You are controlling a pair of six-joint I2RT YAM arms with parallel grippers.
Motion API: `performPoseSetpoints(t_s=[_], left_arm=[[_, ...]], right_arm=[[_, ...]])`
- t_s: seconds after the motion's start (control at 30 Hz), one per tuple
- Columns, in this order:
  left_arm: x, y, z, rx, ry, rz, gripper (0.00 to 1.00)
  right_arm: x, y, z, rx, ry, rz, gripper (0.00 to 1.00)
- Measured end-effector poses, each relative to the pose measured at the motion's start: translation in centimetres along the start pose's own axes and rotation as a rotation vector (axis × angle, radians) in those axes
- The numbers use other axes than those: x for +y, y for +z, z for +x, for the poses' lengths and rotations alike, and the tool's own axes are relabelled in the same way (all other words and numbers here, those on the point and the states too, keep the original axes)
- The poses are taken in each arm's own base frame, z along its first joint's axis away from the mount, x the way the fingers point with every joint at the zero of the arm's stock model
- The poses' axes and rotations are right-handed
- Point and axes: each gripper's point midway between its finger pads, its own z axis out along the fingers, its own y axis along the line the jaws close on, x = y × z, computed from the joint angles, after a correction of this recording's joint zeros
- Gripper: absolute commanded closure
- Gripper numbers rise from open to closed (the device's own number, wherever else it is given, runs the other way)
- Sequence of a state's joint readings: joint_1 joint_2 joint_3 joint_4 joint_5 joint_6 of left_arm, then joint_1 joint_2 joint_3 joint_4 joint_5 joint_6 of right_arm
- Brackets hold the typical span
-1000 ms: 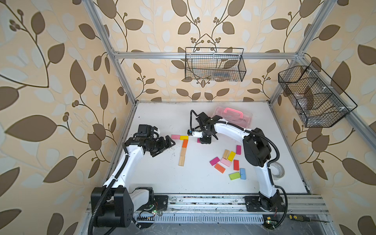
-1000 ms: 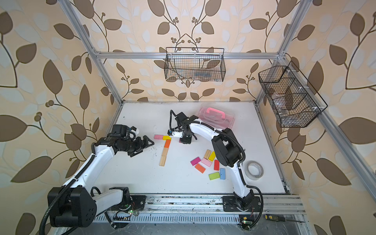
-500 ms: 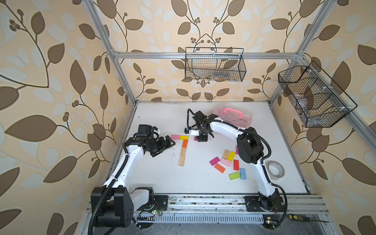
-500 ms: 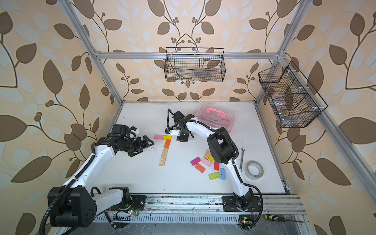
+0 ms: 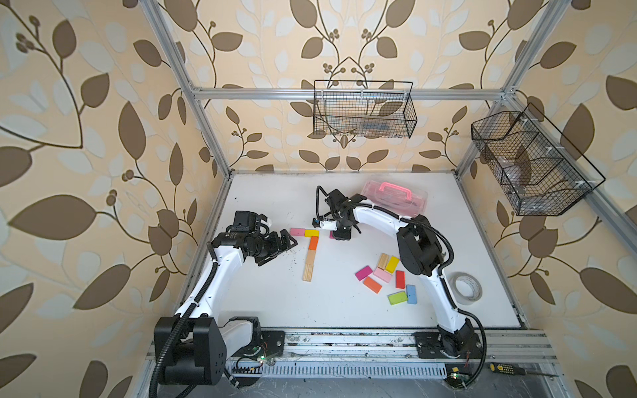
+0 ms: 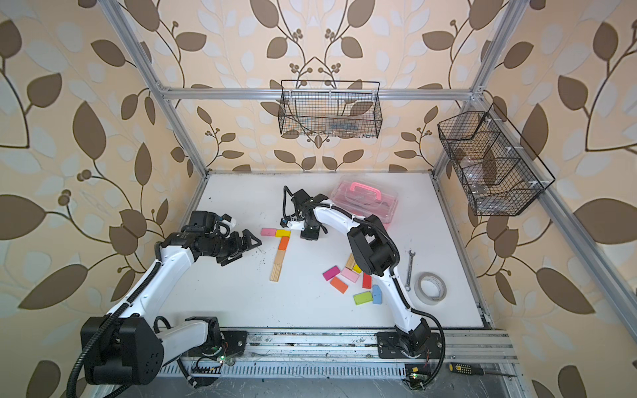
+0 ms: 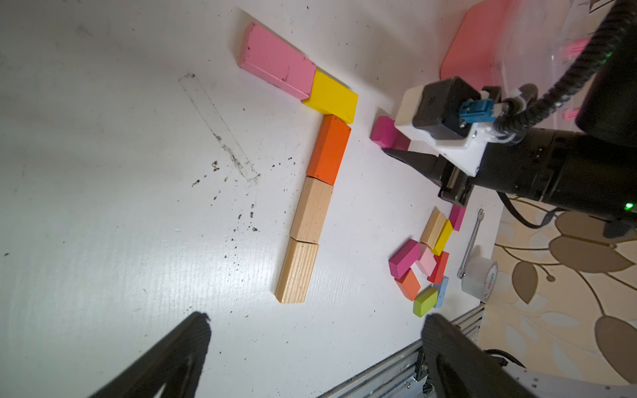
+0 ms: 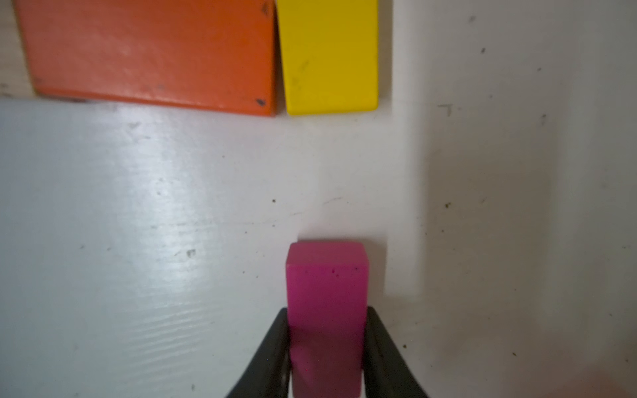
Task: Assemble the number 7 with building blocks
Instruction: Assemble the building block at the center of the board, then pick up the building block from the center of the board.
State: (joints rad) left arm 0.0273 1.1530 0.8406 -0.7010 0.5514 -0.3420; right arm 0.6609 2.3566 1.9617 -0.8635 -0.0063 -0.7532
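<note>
The number 7 [image 5: 311, 255] lies flat on the white table [image 5: 262, 200], left of the middle. It is flanked on its left by the left gripper [image 7: 315, 317], which is spread wide, holds nothing and touches no block. The top bar is made of a pink block [image 5: 297, 231] and a yellow block [image 5: 312, 233], end to end, its long axis across the table. From the right end the stem is led toward the front rail [image 5: 344, 339]: an orange block [image 5: 313, 243], then two wood blocks [image 5: 311, 256], all touching, the line leaning slightly left. Just right of the yellow block a magenta block [image 8: 326, 275] is pinched by the right gripper [image 8: 327, 310], its long axis in line with the top bar, with a gap of bare table between. Whether it rests on the table cannot be told. Bare table is left in front of the stem and behind the bar. Further right the loose blocks [image 5: 386, 277] are gathered, some partly covered by the right arm [image 5: 418, 248]. A pink case [image 5: 396, 201], a wrench [image 6: 409, 270] and a tape roll [image 5: 467, 287] are seen at the right side.
</note>
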Motion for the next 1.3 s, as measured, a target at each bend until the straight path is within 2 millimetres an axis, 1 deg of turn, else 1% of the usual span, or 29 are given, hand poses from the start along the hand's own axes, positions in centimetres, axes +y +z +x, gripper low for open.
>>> performPoseSetpoints(t_s=[0.23, 0.37, 0.4, 0.47, 0.6, 0.63, 0.67, 0.7, 0.77, 0.83, 0.9, 0.93, 1.0, 1.1, 1.13, 1.17, 1.23, 1.27, 1.3], left_arm=[[0.1, 0.1, 0.1, 0.002, -0.001, -0.001, 0.01], [0.1, 0.1, 0.1, 0.002, -0.001, 0.000, 0.01], [0.1, 0.1, 0.1, 0.002, -0.001, 0.000, 0.01], [0.1, 0.1, 0.1, 0.002, -0.001, 0.000, 0.01], [0.1, 0.1, 0.1, 0.003, -0.001, 0.001, 0.01], [0.1, 0.1, 0.1, 0.003, -0.001, 0.002, 0.01], [0.0, 0.1, 0.1, 0.003, 0.000, 0.004, 0.01], [0.0, 0.1, 0.1, 0.005, -0.001, 0.006, 0.01], [-0.1, 0.1, 0.1, 0.006, 0.000, 0.012, 0.01], [-0.2, 0.1, 0.1, 0.007, 0.000, 0.016, 0.01], [-0.2, 0.1, 0.1, 0.006, 0.001, 0.017, 0.01], [-0.2, 0.1, 0.1, 0.006, 0.002, 0.018, 0.01], [-0.3, 0.1, 0.1, 0.005, 0.003, 0.019, 0.01], [-0.3, 0.1, 0.1, 0.005, 0.004, 0.022, 0.01], [-0.3, 0.1, 0.1, 0.004, 0.005, 0.022, 0.01], [-0.3, 0.1, 0.0, 0.004, 0.006, 0.023, 0.01], [-0.4, 0.1, 0.0, 0.003, 0.007, 0.027, 0.01], [-0.5, 0.1, 0.0, 0.004, 0.008, 0.031, 0.01], [-0.6, 0.1, 0.1, 0.006, 0.009, 0.037, 0.01]], right_arm=[[-0.8, -0.1, -0.6, -0.007, -0.012, 0.036, 0.64], [-0.8, 0.1, -1.0, -0.010, -0.026, 0.041, 0.58], [-0.7, 0.1, -1.1, -0.011, -0.031, 0.041, 0.55], [-0.6, 0.2, -1.3, -0.011, -0.042, 0.041, 0.42], [-0.8, 0.0, -1.6, -0.017, -0.046, 0.058, 0.23], [-0.9, 0.0, -1.7, -0.019, -0.045, 0.062, 0.16], [-1.0, 0.0, -1.8, -0.020, -0.043, 0.069, 0.02], [-1.1, 0.0, -1.9, -0.026, -0.033, 0.076, 0.00], [-1.6, -0.4, -2.3, -0.045, -0.024, 0.100, 0.00], [-1.5, -0.7, -2.1, -0.056, -0.013, 0.123, 0.00], [-1.2, -1.9, -1.7, -0.079, 0.000, 0.163, 0.00], [-1.1, -2.9, -1.6, -0.096, 0.011, 0.190, 0.00], [-1.4, -5.7, -1.8, -0.154, 0.045, 0.271, 0.00], [-3.0, -13.1, -2.3, -0.309, 0.167, 0.463, 0.00], [-3.7, -16.0, -2.1, -0.369, 0.238, 0.533, 0.00], [-4.3, -18.9, -1.6, -0.428, 0.325, 0.595, 0.00], [-5.6, -23.5, 0.2, -0.523, 0.508, 0.663, 0.00], [-6.4, -25.5, 1.5, -0.572, 0.615, 0.675, 0.00], [-7.2, -26.9, 3.1, -0.611, 0.718, 0.671, 0.00]])
